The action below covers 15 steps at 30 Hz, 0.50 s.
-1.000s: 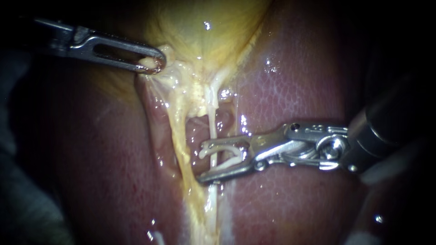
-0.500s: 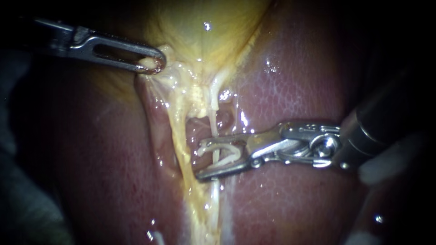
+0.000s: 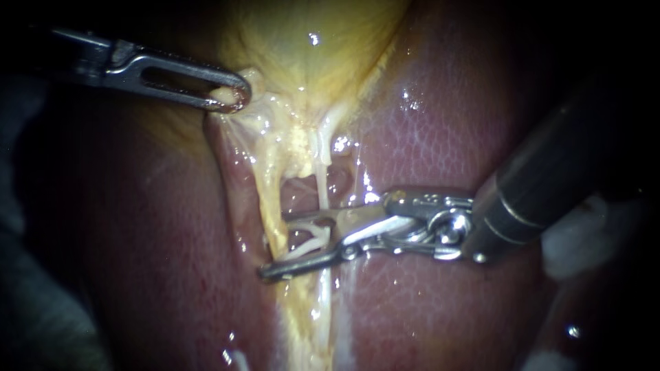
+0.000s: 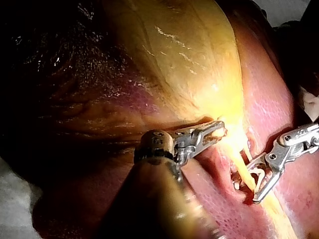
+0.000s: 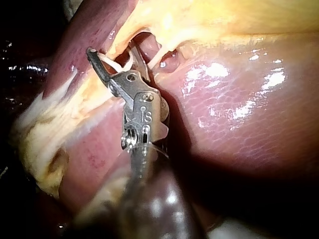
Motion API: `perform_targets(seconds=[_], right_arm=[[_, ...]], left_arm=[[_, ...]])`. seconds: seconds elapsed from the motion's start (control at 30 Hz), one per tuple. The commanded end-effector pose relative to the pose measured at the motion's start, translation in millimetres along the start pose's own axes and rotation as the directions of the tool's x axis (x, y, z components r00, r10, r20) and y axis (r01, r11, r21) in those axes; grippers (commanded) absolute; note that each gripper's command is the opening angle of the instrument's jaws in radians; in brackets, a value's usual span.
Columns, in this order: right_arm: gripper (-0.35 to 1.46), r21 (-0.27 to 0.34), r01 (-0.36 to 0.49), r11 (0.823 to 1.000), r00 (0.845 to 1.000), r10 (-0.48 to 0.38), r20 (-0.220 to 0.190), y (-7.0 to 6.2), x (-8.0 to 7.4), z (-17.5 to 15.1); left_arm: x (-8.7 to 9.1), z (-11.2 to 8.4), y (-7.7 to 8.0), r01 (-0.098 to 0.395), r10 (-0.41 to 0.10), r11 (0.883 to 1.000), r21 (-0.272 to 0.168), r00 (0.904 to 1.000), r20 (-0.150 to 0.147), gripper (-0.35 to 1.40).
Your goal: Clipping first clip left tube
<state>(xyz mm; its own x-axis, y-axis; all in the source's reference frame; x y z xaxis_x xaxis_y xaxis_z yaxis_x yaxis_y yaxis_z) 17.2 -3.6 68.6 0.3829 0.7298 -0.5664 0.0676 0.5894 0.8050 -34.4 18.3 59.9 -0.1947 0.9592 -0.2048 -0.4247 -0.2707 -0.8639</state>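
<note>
Jaws of the right tool (image 3: 275,246) stood half-open, cradling the clip (image 3: 309,237) and straddling the left tube (image 3: 271,206), which ran crosswise between them; the left tool (image 3: 234,96) pinched the gallbladder (image 3: 309,41).

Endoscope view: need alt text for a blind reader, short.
The right instrument's tool holds a white clip astride a pale tube below the yellow gallbladder, over reddish liver. At upper left, the left instrument's tool grips the gallbladder's edge.
</note>
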Motion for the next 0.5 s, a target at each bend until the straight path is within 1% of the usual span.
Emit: perform_targets(seconds=[0.03, 0.27, 0.5], right_arm=[[0.5, 0.005, -0.003, 1.0, 1.0, 0.003, -0.008, -0.2, 0.1, 0.3], [0.5, 0.029, -0.004, 1.0, 0.999, 0.005, -0.042, -1.1, 0.7, 2.2], [0.5, 0.043, -0.002, 0.999, 0.998, 0.004, -0.058, -1.8, 1.0, 2.8]], left_arm=[[0.0, 0.0, 0.0, 0.0, 0.0, 1.0, 0.0, 1.0, 0.0, -0.35], [0.0, 0.0, 0.0, 0.0, 0.0, 1.0, 0.0, 1.0, 0.0, -0.35], [0.0, 0.0, 0.0, 0.0, 0.0, 1.0, 0.0, 1.0, 0.0, -0.35]])
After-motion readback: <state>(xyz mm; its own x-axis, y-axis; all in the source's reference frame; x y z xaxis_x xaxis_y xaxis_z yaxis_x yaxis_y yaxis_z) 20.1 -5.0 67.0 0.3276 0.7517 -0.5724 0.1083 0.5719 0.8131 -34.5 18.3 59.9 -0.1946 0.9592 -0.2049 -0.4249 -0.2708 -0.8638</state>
